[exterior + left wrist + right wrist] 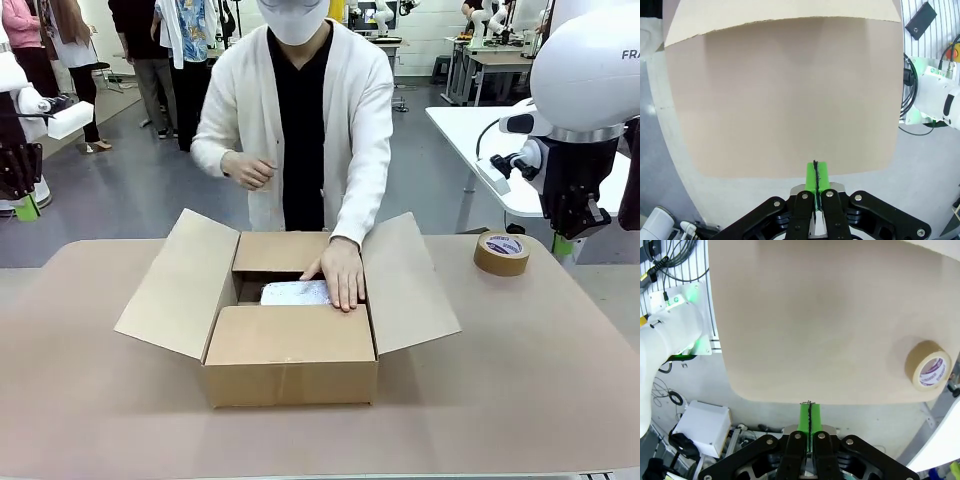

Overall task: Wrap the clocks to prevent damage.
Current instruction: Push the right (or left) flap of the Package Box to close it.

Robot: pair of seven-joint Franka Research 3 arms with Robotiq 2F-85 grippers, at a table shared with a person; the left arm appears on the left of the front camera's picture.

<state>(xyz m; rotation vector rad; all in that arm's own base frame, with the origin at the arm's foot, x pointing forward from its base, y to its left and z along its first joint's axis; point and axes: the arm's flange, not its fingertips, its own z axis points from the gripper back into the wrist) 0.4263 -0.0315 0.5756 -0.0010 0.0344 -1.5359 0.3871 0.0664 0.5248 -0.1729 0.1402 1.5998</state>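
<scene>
An open cardboard box (290, 355) stands mid-table, its near flap folded down and its side flaps spread out. Inside lies a white wrapped bundle (292, 293); the person's hand (343, 275) presses on it. The clocks themselves are hidden. My left gripper (27, 207) hangs off the table's far left, shut and empty, with its green pads (812, 176) pressed together above the table corner. Beyond the table's right edge, my right gripper (563, 245) is also shut and holds nothing, its pads (806, 416) touching.
A roll of brown tape (501, 253) lies on the table at the right, also seen as the tape roll (929, 365) in the right wrist view. The box's left flap (780, 12) juts out over the brown table (790, 100). Other people stand behind.
</scene>
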